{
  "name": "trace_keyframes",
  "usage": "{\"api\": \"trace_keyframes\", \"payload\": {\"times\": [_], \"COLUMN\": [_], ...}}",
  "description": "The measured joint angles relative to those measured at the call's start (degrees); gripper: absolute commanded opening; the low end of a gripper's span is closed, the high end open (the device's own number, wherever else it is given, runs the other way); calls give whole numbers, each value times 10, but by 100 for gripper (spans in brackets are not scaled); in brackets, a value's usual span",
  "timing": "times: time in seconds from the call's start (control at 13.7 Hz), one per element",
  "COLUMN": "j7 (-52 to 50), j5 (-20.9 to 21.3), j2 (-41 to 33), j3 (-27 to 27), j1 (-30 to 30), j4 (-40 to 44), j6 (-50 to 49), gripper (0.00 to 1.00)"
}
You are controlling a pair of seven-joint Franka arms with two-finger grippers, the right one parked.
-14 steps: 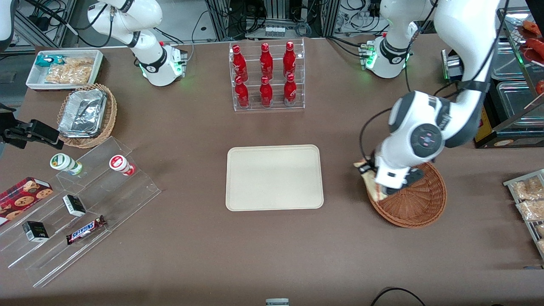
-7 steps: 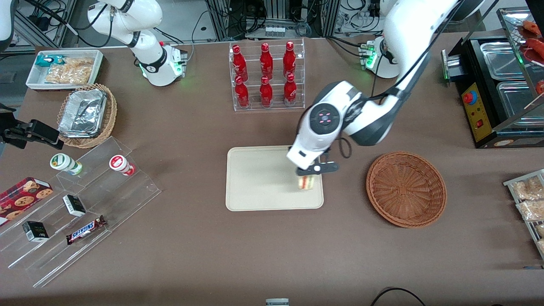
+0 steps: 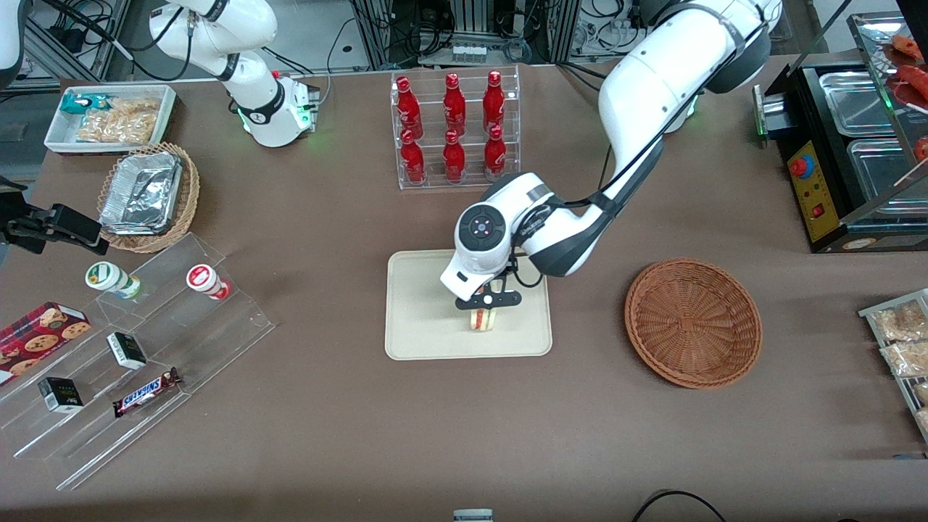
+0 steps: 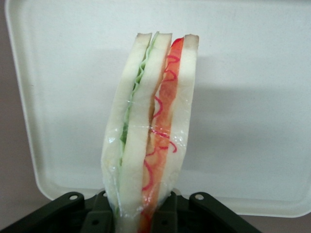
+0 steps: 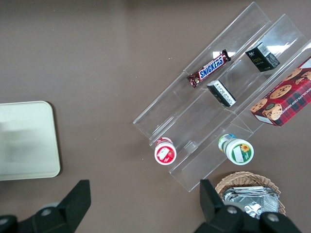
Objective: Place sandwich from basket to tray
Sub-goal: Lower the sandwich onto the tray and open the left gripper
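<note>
In the front view, going from the parked arm's end of the table toward the working arm's, we first meet the cream tray (image 3: 428,319). Its rim and most of its floor are bare. Over the part of the tray nearer to the basket hangs our gripper (image 3: 485,310), pointing down, and its jaws are closed on the sandwich (image 3: 481,320) from both bread faces. In the left wrist view the sandwich (image 4: 148,131) stands on edge between the black fingers (image 4: 99,216), with the green and red filling layers turned to the camera and the pale tray (image 4: 252,111) below it. We cannot tell if the wedge already touches the tray floor or is just above it.

The step in hand, as we judge it, is the putting down. To do it well, we should lower straight until the bottom edge rests on the tray, and only then open the jaws. The wedge is narrow and stands upright, so it may tip over on release; we should open slowly and lift straight up, without dragging the soft bread.

Further along, the reddish-brown wicker basket (image 3: 693,323) lies well apart from the tray, with nothing visible inside.
</note>
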Motion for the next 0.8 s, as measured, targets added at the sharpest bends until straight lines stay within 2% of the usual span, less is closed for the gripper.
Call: {"api": "trace_keyframes", "payload": {"times": [0.15,0.22,0.36,0.8], "j7": [-8,-8,-10,-17], "j5": [3,4,4,7], "j2": [14,17,22,36], "j3": [2,6,27,62], "j1": [-13,-20,-41,-74], "j4": [15,19,25,43], "j6": [-1,-1,-1,3], "gripper": [23,37,100,100]}}
